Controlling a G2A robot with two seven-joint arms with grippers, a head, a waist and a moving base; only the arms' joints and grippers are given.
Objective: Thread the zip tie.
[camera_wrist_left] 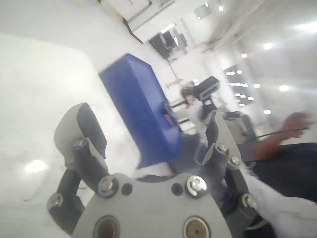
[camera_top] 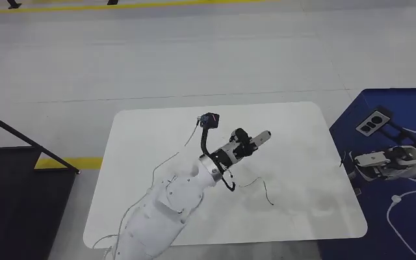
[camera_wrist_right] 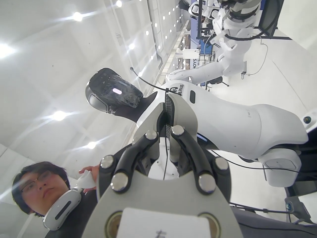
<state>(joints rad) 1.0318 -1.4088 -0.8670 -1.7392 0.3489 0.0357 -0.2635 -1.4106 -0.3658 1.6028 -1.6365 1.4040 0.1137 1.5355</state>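
Observation:
A thin black zip tie [camera_wrist_right: 148, 83] is pinched at the tips of my right gripper [camera_wrist_right: 168, 95], which is shut on it; the strap sticks out sideways with its small head at the far end. From above, the right gripper [camera_top: 354, 159] hangs past the table's right edge over a blue surface, the zip tie [camera_top: 342, 160] showing as a short dark sliver at its tip. My left gripper [camera_top: 260, 138] is above the middle of the white table [camera_top: 292, 123]. In its wrist view the left gripper [camera_wrist_left: 148, 125] is open, nothing between its fingers [camera_wrist_left: 84, 125].
A blue box [camera_wrist_left: 138, 100] stands beyond the table's rounded corner, seen from above as a blue surface [camera_top: 390, 107] carrying a grey device [camera_top: 372, 122]. A thin dark wire [camera_top: 263, 190] lies on the table beside the left arm. A person's hand [camera_wrist_left: 294, 122] is off to the side.

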